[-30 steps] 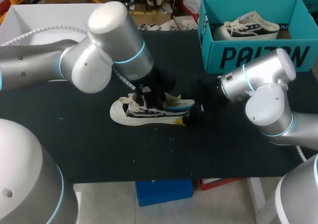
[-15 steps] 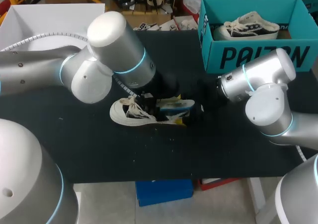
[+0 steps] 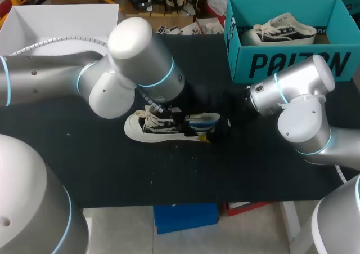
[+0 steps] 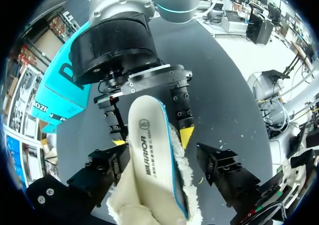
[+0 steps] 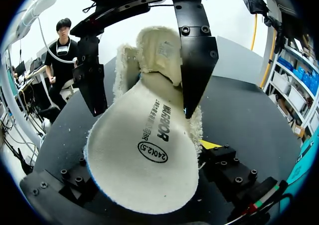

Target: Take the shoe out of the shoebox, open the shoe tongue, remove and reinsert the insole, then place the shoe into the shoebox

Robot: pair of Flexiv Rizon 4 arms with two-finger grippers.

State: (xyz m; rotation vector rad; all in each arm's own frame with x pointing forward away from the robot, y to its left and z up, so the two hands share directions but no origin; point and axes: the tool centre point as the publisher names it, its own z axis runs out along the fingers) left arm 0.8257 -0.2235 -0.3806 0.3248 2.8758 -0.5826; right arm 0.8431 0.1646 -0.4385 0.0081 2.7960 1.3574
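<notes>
Lying on the bench (image 3: 84, 164) outside the shoebox (image 3: 281, 62), the shoe (image 3: 157, 127) had its insole (image 3: 201, 119) partly out. The right claw (image 4: 153, 137) pinched it, the left claw (image 5: 145, 108) stood spread; reinsertion and boxing apparently remained.

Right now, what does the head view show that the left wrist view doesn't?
Head view only: the whole black canvas shoe with white laces and sole, and a second shoe inside the teal cardboard shoebox. Left wrist view only: the print on the cream, blue-edged insole and the fleecy lining beside it. Both: that insole sticking out of the shoe's heel end, between my left gripper and right gripper, the shoebox's outer wall, the black table.
</notes>
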